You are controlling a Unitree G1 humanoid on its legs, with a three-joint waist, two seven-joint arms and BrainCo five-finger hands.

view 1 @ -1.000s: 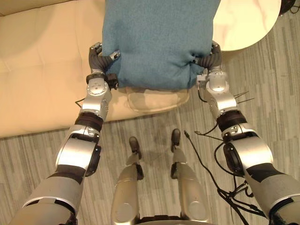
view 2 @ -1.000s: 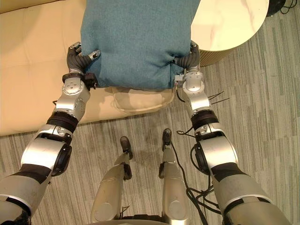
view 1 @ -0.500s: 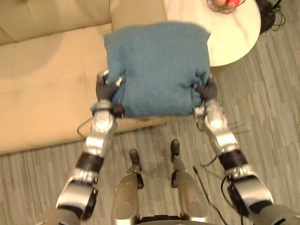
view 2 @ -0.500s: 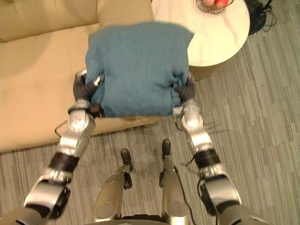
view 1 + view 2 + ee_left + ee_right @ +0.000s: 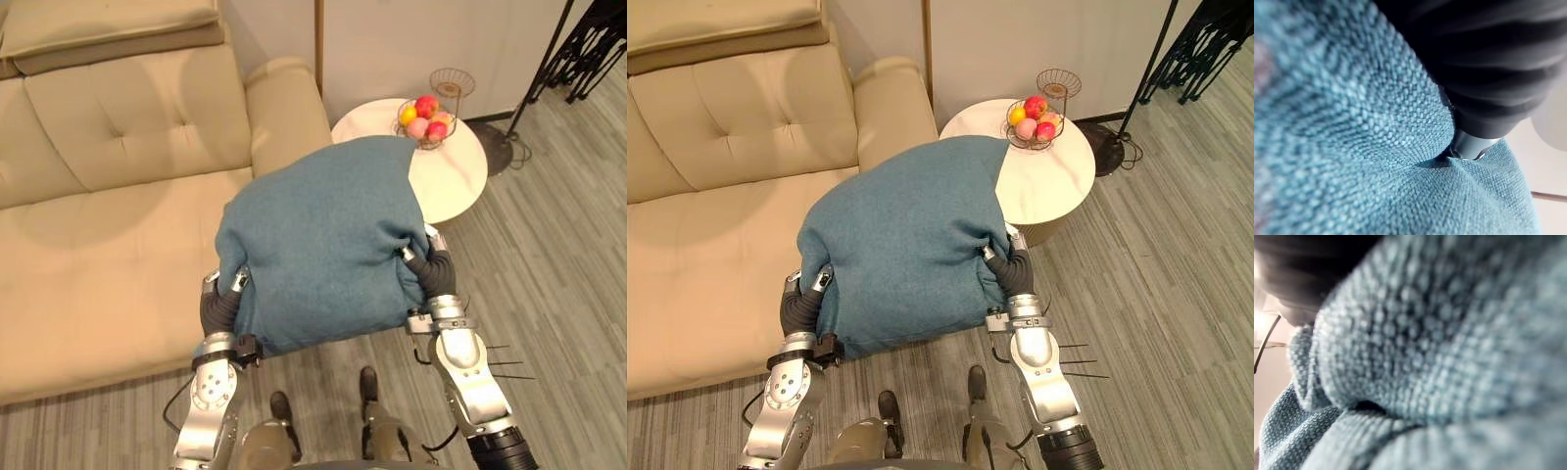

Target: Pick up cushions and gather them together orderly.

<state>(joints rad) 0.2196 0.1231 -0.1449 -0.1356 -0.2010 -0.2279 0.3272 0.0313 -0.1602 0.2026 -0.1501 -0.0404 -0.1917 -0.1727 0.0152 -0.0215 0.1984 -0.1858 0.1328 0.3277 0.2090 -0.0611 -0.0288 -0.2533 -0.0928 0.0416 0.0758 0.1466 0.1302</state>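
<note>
A beige sofa (image 5: pixel 108 225) takes up the left side, with a flat beige cushion (image 5: pixel 108 22) lying on top of its back at the far left. The left hand (image 5: pixel 220 305) comes up from below and curls its fingers round the lower left corner of the blue cushion (image 5: pixel 323 250), the silver tips dug into the woven cloth; the left wrist view shows a finger sunk into a fold of the weave. The blue cushion is held up between the two hands in front of the robot, and in the head views it covers the right end of the sofa seat, part of the armrest and the near edge of the table (image 5: pixel 453 181). The right hand (image 5: pixel 432 274) clamps the cushion's right edge, bunching the cloth under its curled fingers. On the round white table, past the cushion, stands a wire basket (image 5: pixel 427 119) of fruit. A dark stand (image 5: pixel 549 54) rises from the grey striped floor (image 5: pixel 558 255) at the far right
</note>
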